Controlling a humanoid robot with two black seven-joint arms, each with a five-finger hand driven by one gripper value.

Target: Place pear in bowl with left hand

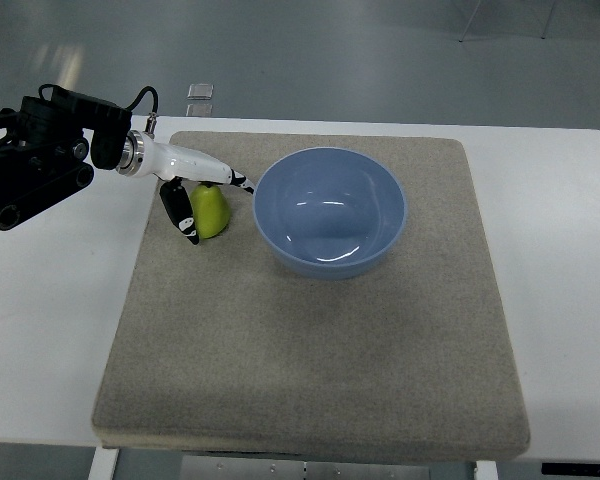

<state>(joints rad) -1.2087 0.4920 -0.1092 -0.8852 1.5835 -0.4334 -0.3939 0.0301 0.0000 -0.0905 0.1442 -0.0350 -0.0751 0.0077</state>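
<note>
Left hand (195,195) reaches in from the left, fingers open around the green pear (211,211) on the grey mat (310,350). Just right of the hand, blue bowl (330,212). White counter (560,250) beneath.

A white table (560,260) carries a grey felt mat (310,360).

A beige felt mat (310,360) lies on the white table (560,250), grey floor (330,50) beyond
</note>
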